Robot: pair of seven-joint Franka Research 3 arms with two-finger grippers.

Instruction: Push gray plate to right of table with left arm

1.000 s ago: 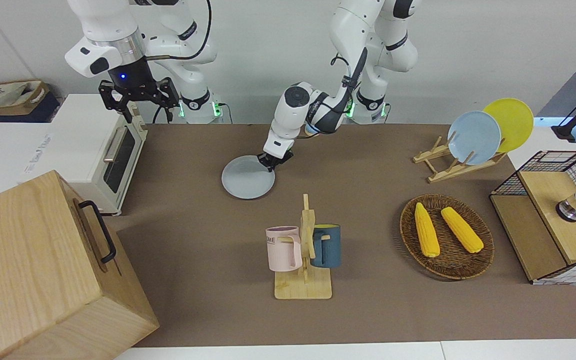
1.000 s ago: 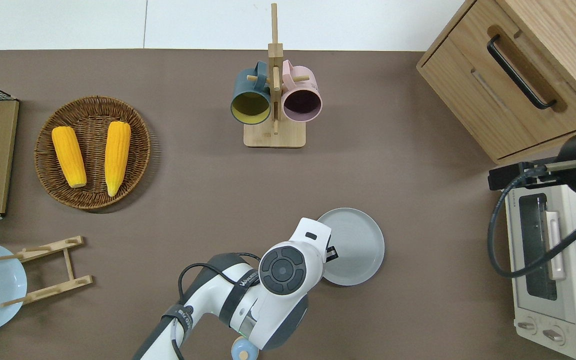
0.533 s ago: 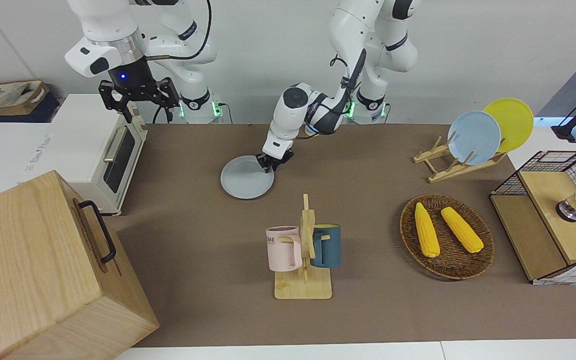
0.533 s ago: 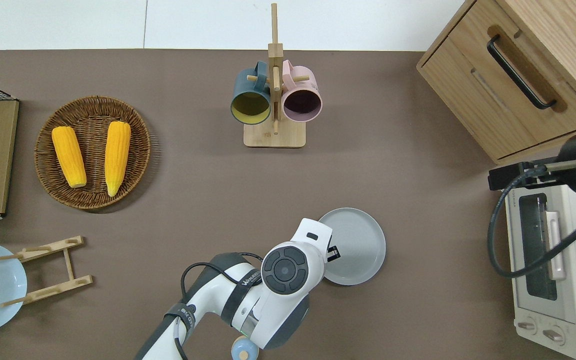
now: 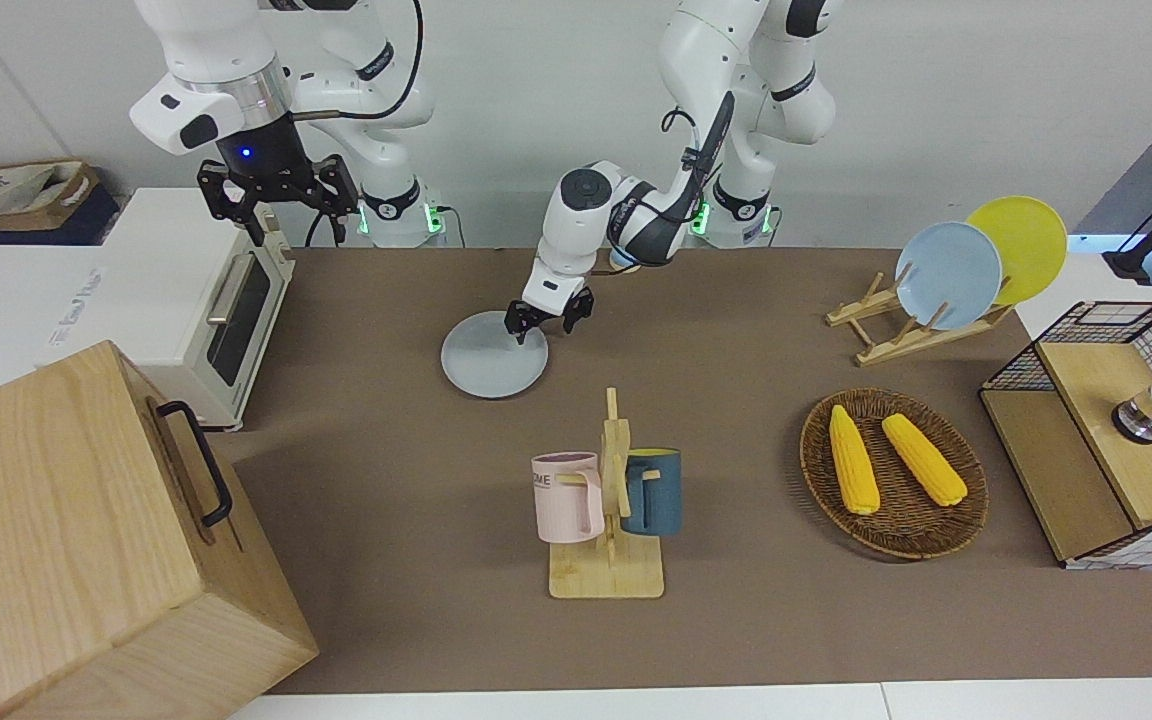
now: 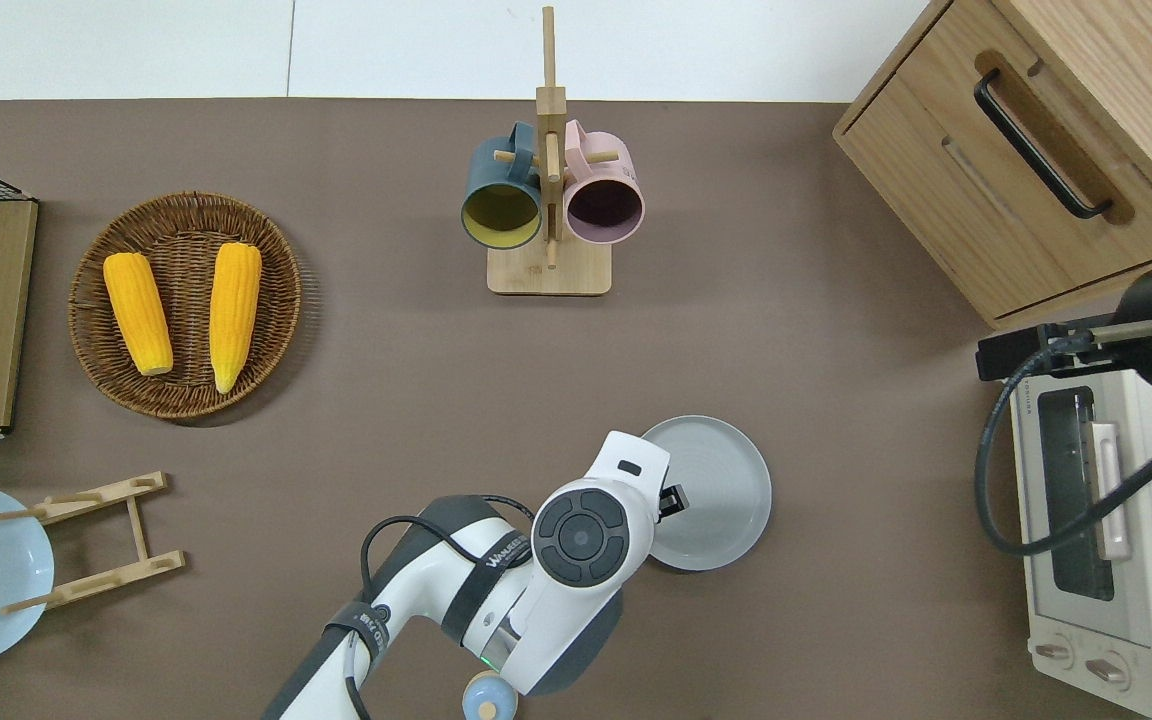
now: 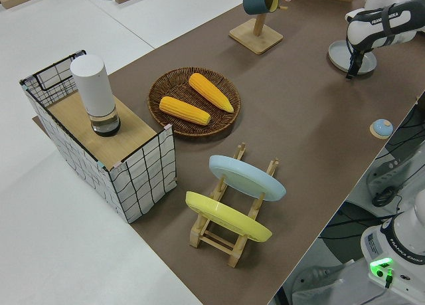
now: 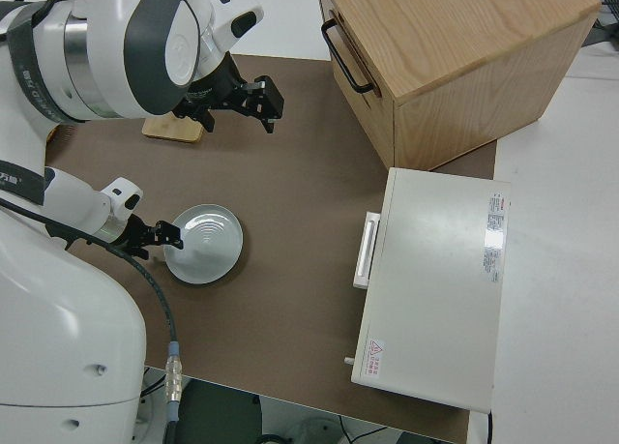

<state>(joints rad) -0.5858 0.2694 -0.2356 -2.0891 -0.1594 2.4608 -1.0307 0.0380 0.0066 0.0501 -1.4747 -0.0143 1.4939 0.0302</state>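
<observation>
Mugs hang on a wooden rack at 12 o'clock from the gray plate, well apart; a toaster oven stands at 3 o'clock. Brown matting covers the desk. Compared with a second ago, the left claw has lifted off the plate's rim, fingers now spread, and the plate sits slightly nearer the oven. The right arm is parked.

I see my glossy white left arm with dark-gray round joint caps and a looping black cable; my white right arm shows a silver band and blue light.
</observation>
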